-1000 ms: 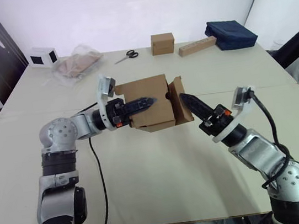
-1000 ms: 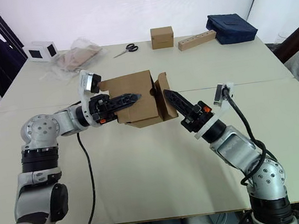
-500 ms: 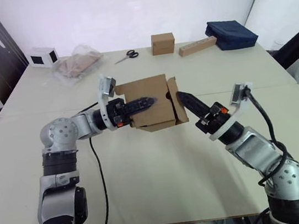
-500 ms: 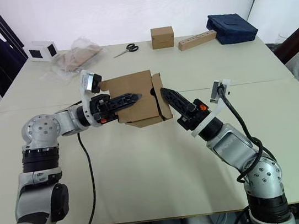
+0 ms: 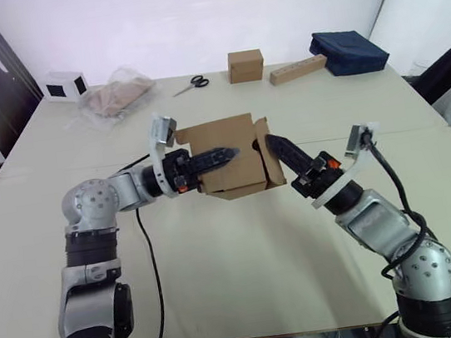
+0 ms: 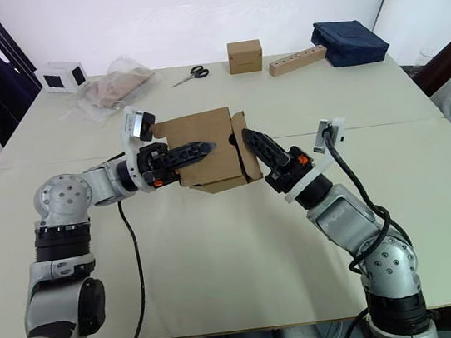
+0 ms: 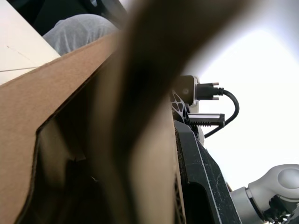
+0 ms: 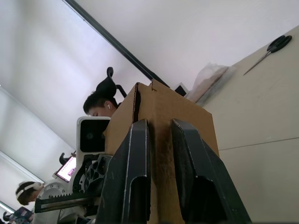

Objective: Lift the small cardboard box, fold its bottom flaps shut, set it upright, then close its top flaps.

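Cardboard box [image 5: 228,156] held between the left arm's fingers [image 5: 211,155].

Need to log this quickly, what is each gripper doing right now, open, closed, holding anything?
Left gripper: shut on the small cardboard box, held off the table.
Right gripper: fingers slightly apart, pushing the box's side flap shut.

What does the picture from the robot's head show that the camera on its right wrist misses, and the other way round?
From the head, the whole table is seen: the left gripper holds the small cardboard box in the air, a dark blue bag lies far off.

The right wrist camera sees a flap in front of the right gripper's two fingers.

Both show the box and scissors.
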Robot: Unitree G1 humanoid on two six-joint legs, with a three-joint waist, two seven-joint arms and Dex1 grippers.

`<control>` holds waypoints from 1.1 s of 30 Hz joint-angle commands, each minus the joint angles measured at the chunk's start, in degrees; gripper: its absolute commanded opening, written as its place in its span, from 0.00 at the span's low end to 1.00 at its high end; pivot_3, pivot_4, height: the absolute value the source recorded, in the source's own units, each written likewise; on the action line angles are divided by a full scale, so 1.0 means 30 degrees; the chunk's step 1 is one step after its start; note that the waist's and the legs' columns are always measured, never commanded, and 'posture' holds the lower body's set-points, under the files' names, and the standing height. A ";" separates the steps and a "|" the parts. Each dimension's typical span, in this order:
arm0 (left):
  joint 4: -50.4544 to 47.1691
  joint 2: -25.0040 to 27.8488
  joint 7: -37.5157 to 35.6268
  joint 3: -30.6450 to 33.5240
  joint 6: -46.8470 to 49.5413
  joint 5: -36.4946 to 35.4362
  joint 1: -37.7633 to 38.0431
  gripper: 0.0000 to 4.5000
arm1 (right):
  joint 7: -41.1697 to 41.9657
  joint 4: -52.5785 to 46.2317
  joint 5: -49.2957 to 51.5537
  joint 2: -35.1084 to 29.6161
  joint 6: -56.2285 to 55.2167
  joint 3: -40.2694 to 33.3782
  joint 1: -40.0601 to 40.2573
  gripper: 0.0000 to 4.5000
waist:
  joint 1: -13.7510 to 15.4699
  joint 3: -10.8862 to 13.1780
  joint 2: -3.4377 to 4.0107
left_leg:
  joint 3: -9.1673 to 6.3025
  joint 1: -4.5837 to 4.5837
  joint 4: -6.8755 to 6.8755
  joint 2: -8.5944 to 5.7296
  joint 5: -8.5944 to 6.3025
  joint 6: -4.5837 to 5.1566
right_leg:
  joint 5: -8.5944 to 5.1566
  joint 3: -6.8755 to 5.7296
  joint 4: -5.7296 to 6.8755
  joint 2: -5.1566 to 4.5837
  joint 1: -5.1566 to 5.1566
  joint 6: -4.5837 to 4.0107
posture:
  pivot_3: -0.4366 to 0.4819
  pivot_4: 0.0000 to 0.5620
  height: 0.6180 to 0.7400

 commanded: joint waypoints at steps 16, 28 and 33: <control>-0.1332 -0.1204 0.0928 0.0477 -0.0249 -0.0889 0.0252 0.00 | -0.0635 -0.0680 -0.1137 0.1292 -0.0645 0.0524 -0.0534 0.16 | -0.0015 0.0000 0.0000 | -0.0001 0.0000 -0.0004 0.0000 0.0000 -0.0001 | 0.0000 0.0001 0.0000 0.0000 -0.0001 0.0000 | 0.48 0.27 1.00; -0.2152 -0.2291 0.2146 0.0730 0.0062 -0.1523 0.0936 0.00 | -0.1167 -0.0465 -0.1462 0.2171 -0.0880 0.0733 -0.1299 0.16 | -0.0010 0.0000 0.0001 | -0.0003 0.0000 -0.0006 0.0000 0.0000 -0.0001 | 0.0000 0.0000 0.0000 0.0000 -0.0003 0.0000 | 0.48 0.27 1.00; -0.2209 -0.2752 0.2600 0.0841 -0.0098 -0.1524 0.0982 0.00 | -0.1333 -0.0374 -0.1714 0.2574 -0.0868 0.1032 -0.1680 0.16 | -0.0013 0.0000 0.0000 | -0.0001 0.0000 -0.0008 0.0000 0.0001 -0.0001 | 0.0000 0.0000 -0.0001 0.0002 -0.0003 0.0000 | 0.48 0.27 1.00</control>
